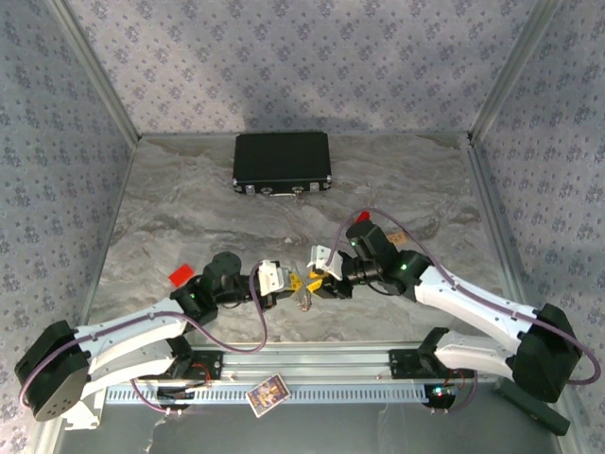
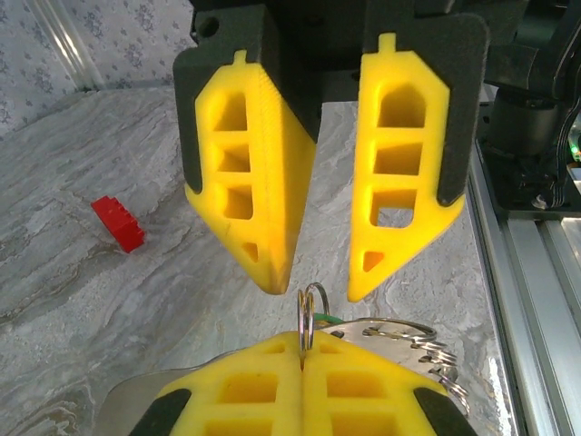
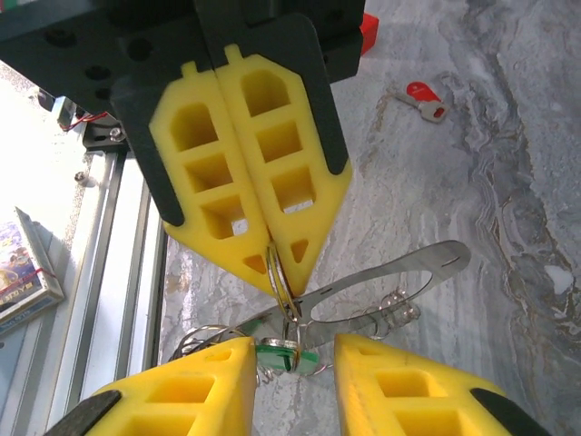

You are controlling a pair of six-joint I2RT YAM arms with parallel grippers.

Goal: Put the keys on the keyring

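Two-arm workspace, seen from above and from both wrists. My left gripper (image 1: pixel 291 281) and right gripper (image 1: pixel 319 274) meet tip to tip near the front of the tabletop (image 1: pixel 189 199), with the keyring (image 1: pixel 305 301) held in the left one's jaws.

Left wrist view: my left gripper (image 2: pixel 302 350) has its jaws pressed together, pinching the keyring (image 2: pixel 302 318), which stands upright out of the seam. My right gripper (image 2: pixel 318 291) faces it from above, jaws spread, its tips just short of the ring. A red block (image 2: pixel 118 222) lies well off to the left.

Right wrist view: my right gripper (image 3: pixel 295 350) is at the bottom edge, jaws apart. A green key (image 3: pixel 277 356) hangs between them, below the keyring (image 3: pixel 289 300); I cannot tell whether it touches either pad. My left gripper (image 3: pixel 281 263) clamps the ring from above. A flat plate (image 3: pixel 427 268) and a beaded chain (image 3: pixel 399 309) trail from the ring to the right. A red key (image 3: pixel 425 100) lies loose on the tabletop, well apart.

A black case (image 1: pixel 282 163) sits at the far side.
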